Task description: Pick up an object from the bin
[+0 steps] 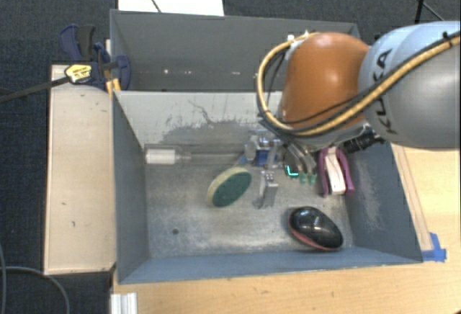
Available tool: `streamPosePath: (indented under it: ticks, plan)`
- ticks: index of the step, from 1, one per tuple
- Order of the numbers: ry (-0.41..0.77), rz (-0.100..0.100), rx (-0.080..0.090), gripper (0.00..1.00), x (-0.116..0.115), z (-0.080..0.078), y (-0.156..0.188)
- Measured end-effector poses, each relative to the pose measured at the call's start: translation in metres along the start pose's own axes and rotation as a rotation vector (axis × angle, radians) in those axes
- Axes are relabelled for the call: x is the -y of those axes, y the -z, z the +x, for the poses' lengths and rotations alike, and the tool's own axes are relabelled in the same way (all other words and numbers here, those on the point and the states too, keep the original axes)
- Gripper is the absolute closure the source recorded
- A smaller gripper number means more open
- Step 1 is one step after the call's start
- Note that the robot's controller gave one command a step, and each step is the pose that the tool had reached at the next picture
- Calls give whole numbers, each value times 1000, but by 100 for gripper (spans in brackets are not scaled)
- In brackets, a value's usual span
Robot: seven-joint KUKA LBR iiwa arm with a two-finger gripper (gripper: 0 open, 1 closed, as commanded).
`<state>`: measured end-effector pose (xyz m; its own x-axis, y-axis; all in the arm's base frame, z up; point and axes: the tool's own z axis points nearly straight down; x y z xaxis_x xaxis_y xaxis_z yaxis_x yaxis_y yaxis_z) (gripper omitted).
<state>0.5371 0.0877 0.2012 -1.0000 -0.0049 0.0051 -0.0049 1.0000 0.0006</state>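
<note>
Nearest you, close to the front wall of the bin [131,190] and right of the middle, a black computer mouse [315,227] with a reddish edge lies on the floor, apart from everything else.

A little farther in, about the middle of the floor, you find a green oval pad [230,189] with a pale yellowish rim. The gripper [266,190] stands just to its right, its metal tip low over the floor between the pad and the mouse, and nearer the pad. You cannot tell whether it touches the pad. You also cannot tell whether the pincer is wide or narrow, because the wrist hardware covers it. Nothing shows in its grip.

Right of the gripper, near the right wall and partly under the arm, sits a purple and white object [335,171] whose kind you cannot make out.

Above these, the arm's orange cover [320,78] and looped cables [277,122] hang over the right half of the bin.

Farthest in, on the left at the foot of the back wall, a clear tube [162,156] lies on its side, to the left of the gripper.
</note>
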Motion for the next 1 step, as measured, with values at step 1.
streamPosePath:
  ticks: [1]
  plan:
    - [243,1,3,0,-4,-19,-76]
